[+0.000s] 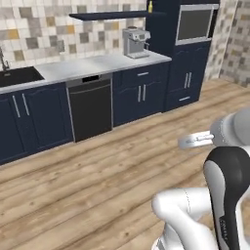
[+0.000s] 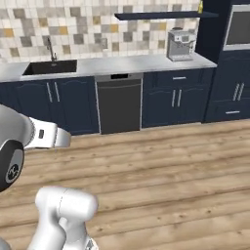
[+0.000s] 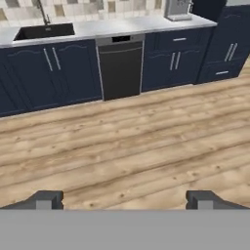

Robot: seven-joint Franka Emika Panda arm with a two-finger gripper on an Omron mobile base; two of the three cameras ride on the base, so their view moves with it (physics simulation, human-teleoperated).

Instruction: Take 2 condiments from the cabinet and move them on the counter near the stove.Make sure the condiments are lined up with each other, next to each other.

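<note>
I am viewing, from well back on the wooden floor [image 1: 97, 166], one long run of navy base units [image 2: 180, 102] under one white marble counter [image 1: 93, 66]. One dark dishwasher [image 2: 119, 105] is sitting in the middle of that run, with one black sink [image 2: 50, 67] and its tap to the left. One built-in wall oven [image 1: 194, 23] is standing in the tall navy column at the right end. One steel coffee machine [image 1: 135, 42] is resting on the counter just beside that column. Above it, one thin navy shelf, the cabinet [image 1: 110, 15], is projecting from the tiled wall. On its right end I am counting one yellow condiment bottle [image 1: 150, 7], against the tall column; a second bottle I cannot make out. I am holding the gripper [image 3: 125, 200] low over the open floor, its two dark fingertips [image 3: 46, 199] spread wide apart with nothing between them. Between the gripper and the shelf, bare floor and the full depth of the counter are lying, and the coffee machine is standing below and a little to the left of the bottle.
</note>
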